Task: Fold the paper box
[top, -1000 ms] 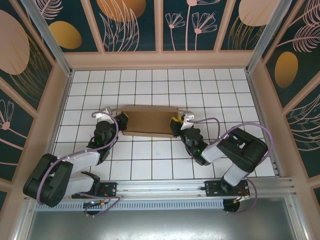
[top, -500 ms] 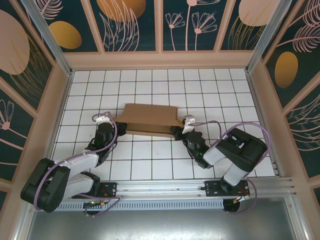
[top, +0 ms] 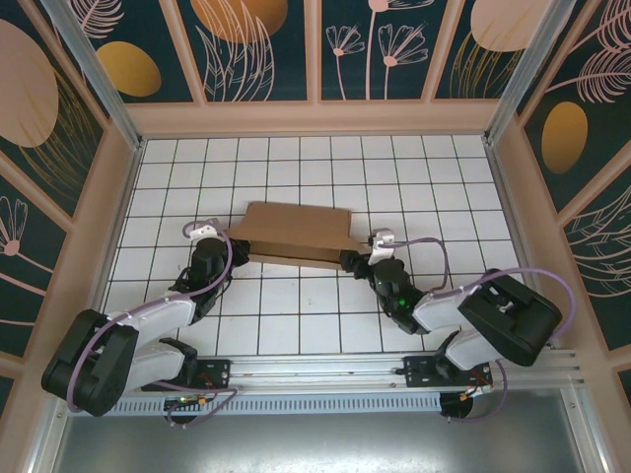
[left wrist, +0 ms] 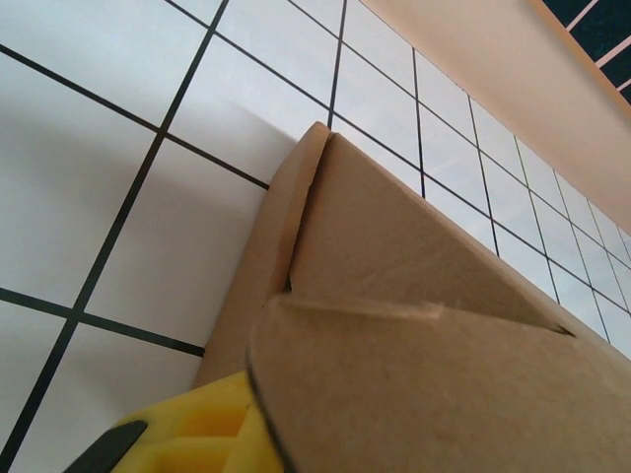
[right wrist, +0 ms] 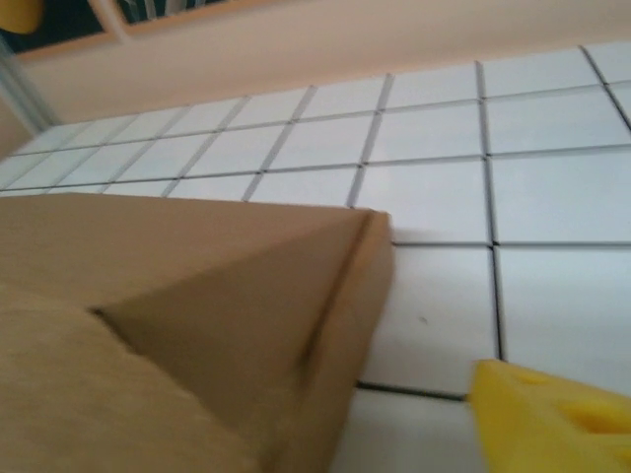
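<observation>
The paper box (top: 296,235) is a plain brown cardboard piece, about three floor tiles wide, lying in the middle of the tiled floor. My left gripper (top: 235,247) is at its left end, shut on a cardboard flap. In the left wrist view the box (left wrist: 414,296) looms close, with one yellow pad (left wrist: 187,434) pressed beside the curved flap and the other finger hidden behind cardboard. My right gripper (top: 351,259) sits at the box's right near corner, open. In the right wrist view its yellow pad (right wrist: 552,419) stands apart from the box (right wrist: 197,315), with bare floor between.
White tiled floor (top: 296,315) with black grid lines spreads around the box. Beige walls (top: 315,118) enclose it at the back and on both sides. A metal rail (top: 325,370) with the arm bases runs along the near edge.
My right gripper has opened and let go of the box's right end, and the right arm's elbow swung to the right. The box's right side settled lower. My left gripper kept its grip.
</observation>
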